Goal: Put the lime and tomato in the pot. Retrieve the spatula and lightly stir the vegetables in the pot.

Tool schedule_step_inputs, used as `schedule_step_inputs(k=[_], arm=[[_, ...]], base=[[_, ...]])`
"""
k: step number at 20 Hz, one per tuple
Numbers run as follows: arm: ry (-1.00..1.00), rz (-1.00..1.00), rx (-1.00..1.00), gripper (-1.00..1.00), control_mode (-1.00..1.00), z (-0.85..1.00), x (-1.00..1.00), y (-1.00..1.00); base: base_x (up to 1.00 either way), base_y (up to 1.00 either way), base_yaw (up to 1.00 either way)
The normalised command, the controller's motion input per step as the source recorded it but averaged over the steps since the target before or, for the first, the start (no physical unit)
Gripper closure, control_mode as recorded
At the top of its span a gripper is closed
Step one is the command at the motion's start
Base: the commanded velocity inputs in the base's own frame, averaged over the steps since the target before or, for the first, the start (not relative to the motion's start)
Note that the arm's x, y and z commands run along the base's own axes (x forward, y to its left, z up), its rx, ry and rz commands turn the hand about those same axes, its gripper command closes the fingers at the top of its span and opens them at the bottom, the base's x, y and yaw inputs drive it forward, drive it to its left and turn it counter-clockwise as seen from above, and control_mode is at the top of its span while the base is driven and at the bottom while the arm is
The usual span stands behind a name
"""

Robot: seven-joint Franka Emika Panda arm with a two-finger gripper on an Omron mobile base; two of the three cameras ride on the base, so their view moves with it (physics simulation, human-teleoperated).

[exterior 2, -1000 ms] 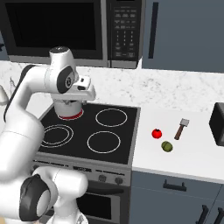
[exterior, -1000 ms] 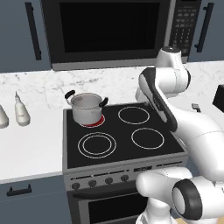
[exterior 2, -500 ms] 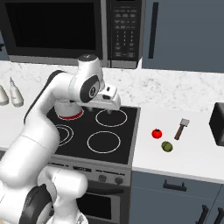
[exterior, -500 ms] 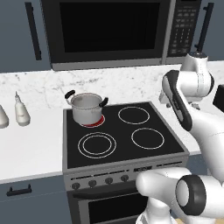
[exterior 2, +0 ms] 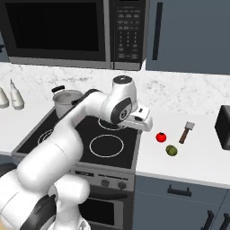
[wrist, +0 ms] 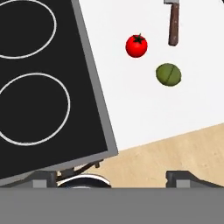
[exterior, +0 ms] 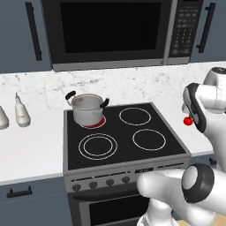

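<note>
Fingers (wrist: 111, 177) now short of tomato (wrist: 136, 46)

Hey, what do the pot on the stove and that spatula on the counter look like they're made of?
The pot looks like polished steel: shiny grey wall, with black handles, perhaps plastic. The spatula seems to have a pale grey head, metal or plastic, and a reddish-brown handle that could be wood.

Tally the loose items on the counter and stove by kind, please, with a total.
Vegetables: 2, tomato and lime
Utensils: 1, spatula
Cookware: 1, pot
White bottles: 2, one beside another
Total: 6
</note>
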Motion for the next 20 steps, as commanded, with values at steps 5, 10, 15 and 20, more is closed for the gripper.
schedule_step_inputs(k=[5, 10, 15, 20], arm=[[0.05, -0.05, 0.0, -1.0, -1.0, -0.55, 0.11, -1.0], [0.04, 0.0, 0.0, -1.0, -1.0, -0.46, 0.41, -0.87], [0.03, 0.0, 0.0, -1.0, -1.0, -0.35, 0.51, -0.65], [0.0, 0.01, 0.0, -1.0, -1.0, -0.43, 0.48, -0.46]], base=[[0.0, 0.0, 0.0], [0.0, 0.0, 0.0], [0.0, 0.0, 0.0], [0.0, 0.0, 0.0]])
